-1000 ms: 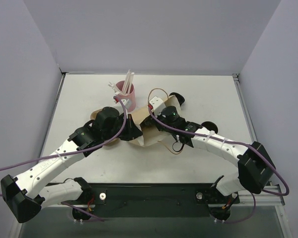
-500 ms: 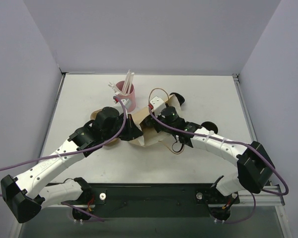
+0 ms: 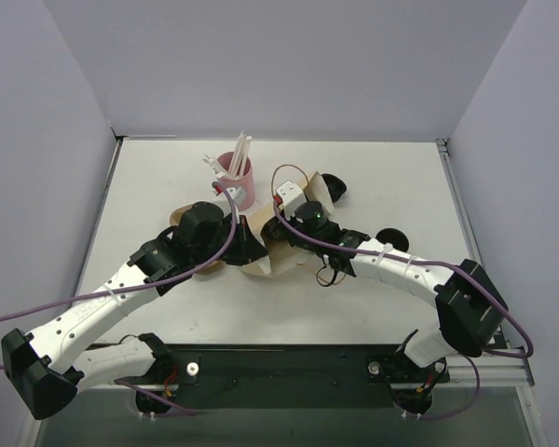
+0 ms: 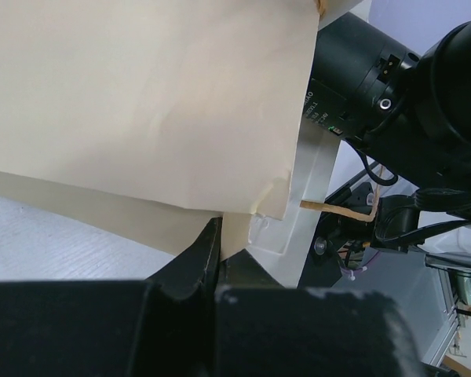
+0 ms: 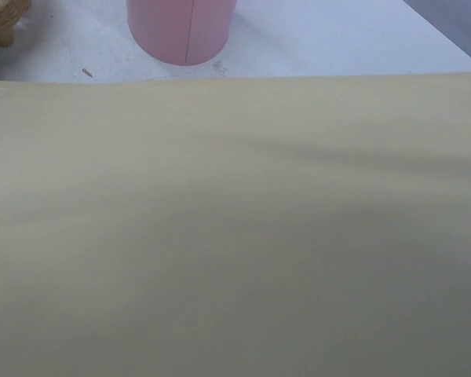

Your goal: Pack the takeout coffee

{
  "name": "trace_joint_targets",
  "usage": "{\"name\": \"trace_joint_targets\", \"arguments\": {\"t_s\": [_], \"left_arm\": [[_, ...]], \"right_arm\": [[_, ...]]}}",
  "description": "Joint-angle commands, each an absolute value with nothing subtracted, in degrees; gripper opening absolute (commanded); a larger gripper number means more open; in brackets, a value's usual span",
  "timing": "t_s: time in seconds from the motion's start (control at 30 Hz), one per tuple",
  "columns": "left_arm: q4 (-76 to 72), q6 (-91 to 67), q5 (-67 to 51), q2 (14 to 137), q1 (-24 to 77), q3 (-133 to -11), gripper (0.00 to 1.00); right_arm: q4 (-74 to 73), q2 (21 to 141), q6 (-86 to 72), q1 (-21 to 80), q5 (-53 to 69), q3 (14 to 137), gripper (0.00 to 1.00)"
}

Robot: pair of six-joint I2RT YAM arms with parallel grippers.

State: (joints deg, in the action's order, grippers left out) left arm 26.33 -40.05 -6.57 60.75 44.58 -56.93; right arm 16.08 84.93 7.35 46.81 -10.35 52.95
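Observation:
A brown paper bag (image 3: 261,250) lies at the table's middle, one loop handle (image 3: 293,172) standing up. My left gripper (image 3: 249,244) is shut on the bag's lower edge; in the left wrist view its jaws (image 4: 218,236) pinch the paper (image 4: 141,102). My right gripper (image 3: 285,216) sits at the bag's mouth, its fingers hidden under its wrist. The right wrist view is filled by bag paper (image 5: 235,236), so its jaws do not show. A pink cup (image 3: 238,182) (image 5: 184,27) holding white sticks stands just behind the bag.
Two black round objects lie right of the bag, one at the back (image 3: 334,186) and one nearer (image 3: 391,239). A brown cardboard piece (image 3: 179,216) (image 5: 0,20) lies left of the bag, under my left arm. Walls close in on the left and right.
My right gripper has moved a little left, and the bag's top and handle went left with it. This uncovers the black object behind. The left arm has not moved.

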Motion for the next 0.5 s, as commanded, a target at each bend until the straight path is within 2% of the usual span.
{"name": "trace_joint_targets", "arguments": {"t_s": [0.0,0.17,0.47], "left_arm": [[22.76,-40.52,-8.44,59.24,44.82,-57.57,0.0],[23.11,-40.43,-8.35,58.71,44.74,-57.74,0.0],[23.55,-40.43,-8.09,58.45,44.82,-57.74,0.0]], "right_arm": [[17.4,86.57,6.77,47.63,-11.95,54.67,0.35],[18.19,86.66,6.94,47.72,-12.39,54.49,0.19],[18.37,85.52,7.65,47.64,-11.25,53.97,0.08]]}}
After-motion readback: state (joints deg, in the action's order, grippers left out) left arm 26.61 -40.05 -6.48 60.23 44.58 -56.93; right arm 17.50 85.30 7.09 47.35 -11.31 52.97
